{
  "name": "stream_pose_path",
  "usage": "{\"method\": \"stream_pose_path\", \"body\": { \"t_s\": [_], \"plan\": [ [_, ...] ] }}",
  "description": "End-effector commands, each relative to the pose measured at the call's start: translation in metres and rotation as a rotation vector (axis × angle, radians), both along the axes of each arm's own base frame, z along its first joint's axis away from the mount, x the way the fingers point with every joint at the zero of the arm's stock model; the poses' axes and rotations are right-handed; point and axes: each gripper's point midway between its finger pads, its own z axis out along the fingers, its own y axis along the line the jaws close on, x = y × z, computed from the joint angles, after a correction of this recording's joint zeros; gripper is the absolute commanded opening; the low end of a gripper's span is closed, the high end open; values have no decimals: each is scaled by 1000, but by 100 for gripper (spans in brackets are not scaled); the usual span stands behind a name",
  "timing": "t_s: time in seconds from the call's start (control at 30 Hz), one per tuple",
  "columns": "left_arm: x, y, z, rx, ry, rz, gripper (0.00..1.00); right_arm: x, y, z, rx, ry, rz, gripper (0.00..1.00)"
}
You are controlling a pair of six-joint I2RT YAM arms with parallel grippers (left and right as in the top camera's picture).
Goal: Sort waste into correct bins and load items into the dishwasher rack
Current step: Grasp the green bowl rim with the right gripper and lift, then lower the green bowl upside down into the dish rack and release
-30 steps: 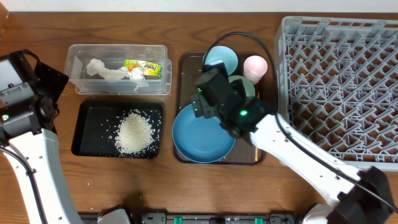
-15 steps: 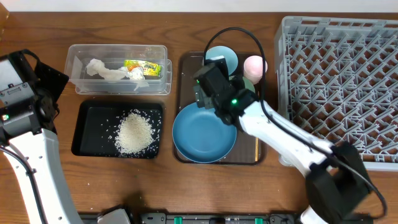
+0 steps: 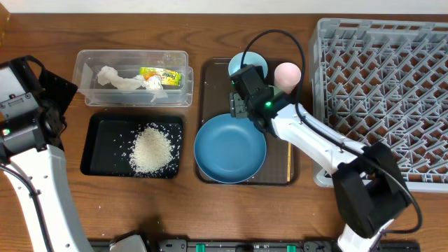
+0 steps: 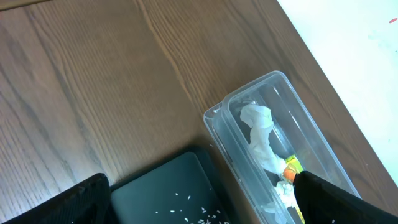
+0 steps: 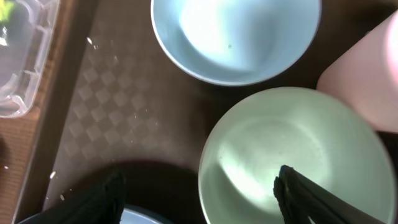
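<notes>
My right gripper [image 5: 199, 186] hangs spread over the mint green bowl [image 5: 292, 143], one finger above its pale, glossy hollow and the other outside the rim, pinching nothing. The bowl sits upright on the brown serving tray [image 5: 118, 112], just beside the light blue bowl [image 5: 236, 37] and the pink cup [image 5: 364, 74], near the dark blue plate [image 3: 229, 148]. My left gripper [image 4: 200, 186] is spread wide above the bench [image 4: 93, 81], by the clear tub [image 4: 214, 118].

Wooden table [image 3: 210, 210], clear tub [image 3: 133, 53]; black tray [image 3: 101, 157]; brown serving tray [image 3: 213, 91]; grey dishwasher rack [image 3: 385, 84]
</notes>
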Motion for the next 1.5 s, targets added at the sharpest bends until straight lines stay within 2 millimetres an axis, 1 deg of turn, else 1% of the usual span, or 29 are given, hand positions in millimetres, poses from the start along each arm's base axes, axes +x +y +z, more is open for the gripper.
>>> {"method": "stream_pose_path", "body": {
  "t_s": [0.0, 0.1, 0.13, 0.23, 0.3, 0.43, 0.63, 0.73, 0.77, 0.8, 0.87, 0.93, 1.0, 1.03, 1.07, 1.1, 1.13, 1.2, 1.27, 1.33, 1.4, 1.47],
  "plan": [
    [-1, 3, 2, 6, -1, 16, 96, 0, 4, -23, 15, 53, -19, 72],
    [-1, 3, 2, 6, -1, 16, 96, 0, 3, -37, -2, 71, -22, 64],
    [-1, 3, 2, 6, -1, 16, 96, 0, 3, -40, -5, 75, -22, 63],
    [-1, 3, 2, 6, -1, 16, 96, 0, 1, -45, -21, 78, -30, 56],
    [-1, 3, 2, 6, -1, 16, 96, 2, -2, -45, -32, 69, -38, 55],
    [-1, 3, 2, 6, -1, 16, 96, 3, -1, -44, -28, 63, -38, 44],
    [-1, 3, 2, 6, -1, 16, 96, 8, 3, -39, -12, 44, -37, 23],
    [-1, 3, 2, 6, -1, 16, 96, 10, 7, -32, 5, 37, -30, 6],
    [-1, 3, 2, 6, -1, 16, 96, 10, 9, -27, 19, 34, -25, 2],
    [-1, 3, 2, 6, -1, 16, 96, 10, 11, -23, 31, 32, -19, 1],
    [-1, 3, 2, 6, -1, 16, 96, 9, 16, -11, 63, 22, -5, 2],
    [-1, 3, 2, 6, -1, 16, 96, 9, 19, 5, 96, 2, 6, 1],
    [-1, 3, 2, 6, -1, 16, 96, 9, 19, 32, 125, -40, 6, 1],
    [-1, 3, 2, 6, -1, 16, 96, 9, 18, 42, 136, -55, 6, 1],
    [-1, 3, 2, 6, -1, 16, 96, 8, 12, 68, 163, -92, 0, 1],
    [-1, 3, 2, 6, -1, 16, 96, 7, 9, 77, 172, -105, -3, 1],
    [-1, 3, 2, 6, -1, 16, 96, 5, 4, 96, 196, -128, -5, 1],
    [-1, 3, 2, 6, -1, 16, 96, 1, -10, 127, 239, -164, -14, 1],
    [-1, 3, 2, 6, -1, 16, 96, -4, -28, 158, 290, -195, -13, 1],
    [-1, 3, 2, 6, -1, 16, 96, -8, -47, 183, 340, -217, -5, 1],
    [-1, 3, 2, 6, -1, 16, 96, -10, -73, 203, 383, -238, -14, 1],
    [-1, 3, 2, 6, -1, 16, 96, -9, -111, 219, 412, -264, -40, 1]
  ]
}}
